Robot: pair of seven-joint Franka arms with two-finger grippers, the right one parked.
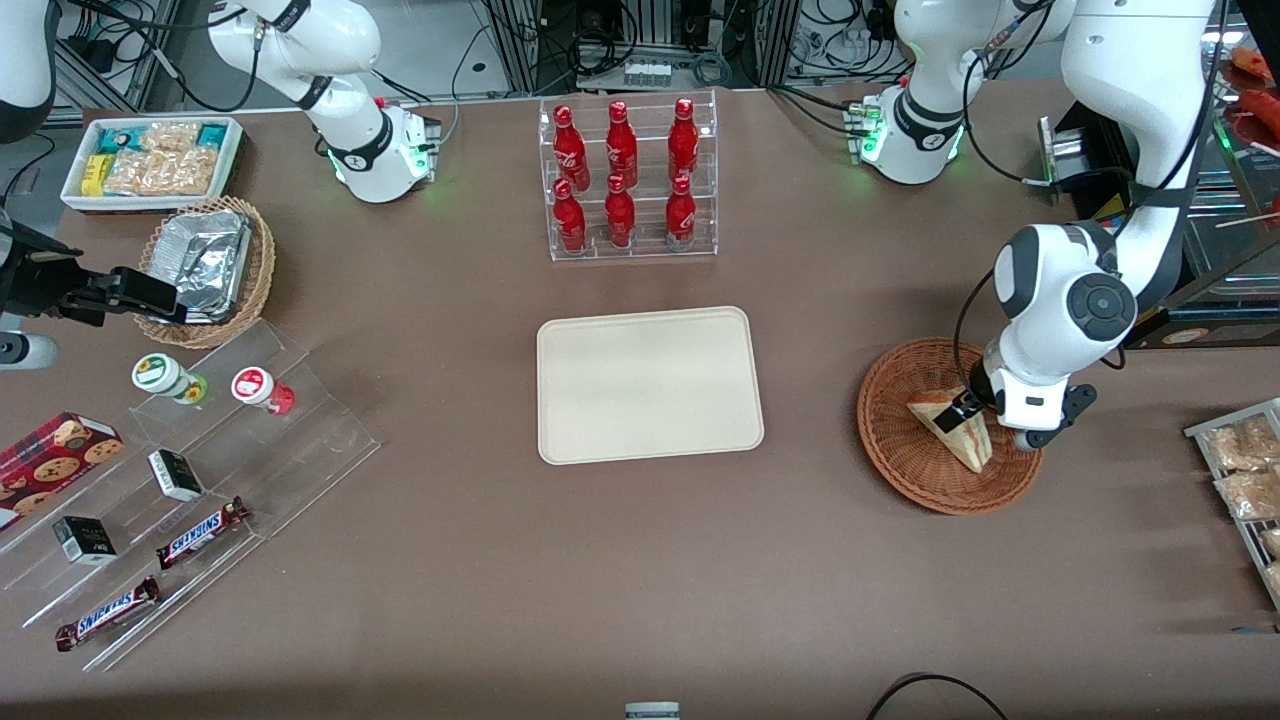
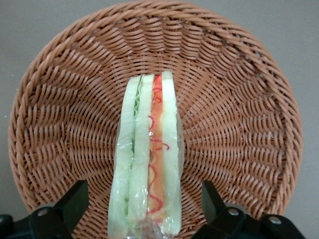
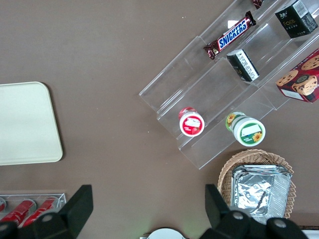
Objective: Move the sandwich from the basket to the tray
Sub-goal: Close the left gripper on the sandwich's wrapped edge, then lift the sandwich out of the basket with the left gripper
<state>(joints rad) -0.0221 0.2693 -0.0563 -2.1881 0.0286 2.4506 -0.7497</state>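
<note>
The sandwich point(image 1: 945, 422) point(image 2: 149, 149), a plastic-wrapped wedge of pale bread with green and red-orange filling, lies in the round reddish-brown wicker basket point(image 1: 900, 460) point(image 2: 239, 99) toward the working arm's end of the table. My left gripper point(image 1: 972, 408) point(image 2: 143, 190) hangs low over the basket and is open. Its black fingers point(image 2: 75, 199) straddle the wide end of the sandwich with a gap on each side. The cream tray point(image 1: 650, 385) point(image 3: 25, 124) lies bare at the middle of the table, beside the basket.
A clear rack of red bottles point(image 1: 628, 180) stands farther from the front camera than the tray. Toward the parked arm's end are a stepped acrylic shelf point(image 1: 200, 470) with snacks, a tan basket point(image 1: 205, 265) with a foil container and a white snack bin point(image 1: 150, 160). Snack packets point(image 1: 1245, 470) lie beside the basket.
</note>
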